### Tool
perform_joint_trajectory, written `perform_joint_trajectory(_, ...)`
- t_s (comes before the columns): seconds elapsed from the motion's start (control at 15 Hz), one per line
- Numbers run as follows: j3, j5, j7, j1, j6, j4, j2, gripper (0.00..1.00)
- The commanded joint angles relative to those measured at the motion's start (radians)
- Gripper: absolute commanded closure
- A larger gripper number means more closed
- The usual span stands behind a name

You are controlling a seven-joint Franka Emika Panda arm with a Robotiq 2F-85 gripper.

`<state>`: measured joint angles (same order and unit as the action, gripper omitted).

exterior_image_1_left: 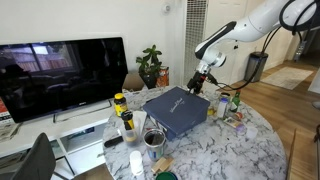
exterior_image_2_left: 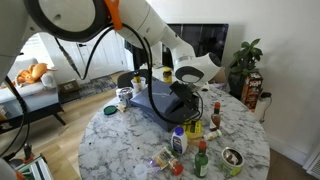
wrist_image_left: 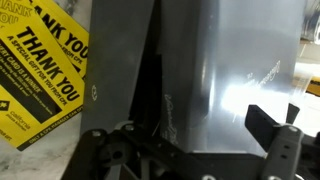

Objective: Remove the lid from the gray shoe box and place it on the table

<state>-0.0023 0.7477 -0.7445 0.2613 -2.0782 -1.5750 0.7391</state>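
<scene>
Fingers (wrist_image_left: pixel 272 128) first: spread wide in the wrist view, clamped on nothing, sitting low over one short end of the lid (wrist_image_left: pixel 235 70). Gripper (exterior_image_1_left: pixel 201 80) right at that far end in both exterior views, maybe touching the cardboard, honestly can't tell. Lid not off yet by the look of it, resting on the gray shoe box (wrist_image_left: pixel 115 80) around the middle of the table (exterior_image_1_left: pixel 262 140).

Handling guess: plain cardboard, so super light, stiff along the rim but probably floppy across the big flat top. Bit of a sheen up there, so likely slick for a flat pinch. Would go for the shallow rim at the short end, one finger outside, one tucked under the lip, then peel up at an angle. Possible snag: snug fit dragging the base along.

Surface: round marble-look top, packed with bottles (exterior_image_1_left: pixel 127 122), cups and cans around the box, but still a wide bare stretch for setting down. Yellow thank-you card (wrist_image_left: pixel 40 65) just beside the box. Room: living-room vibe, big TV (exterior_image_1_left: pixel 60 75) on a low white stand, potted plant (exterior_image_1_left: pixel 150 63), wood floor.
</scene>
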Motion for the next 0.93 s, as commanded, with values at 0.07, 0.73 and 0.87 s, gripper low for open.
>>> perform_joint_trajectory(0.07,0.023,-0.014,0.037,0.032,0.059,0.037,0.031,0.19)
perform_joint_trajectory(0.73,0.019,0.023,0.071,0.098,0.26,0.055,0.005,0.95)
perform_joint_trajectory(0.87,0.017,0.032,0.059,0.112,0.325,0.038,-0.023,1.0)
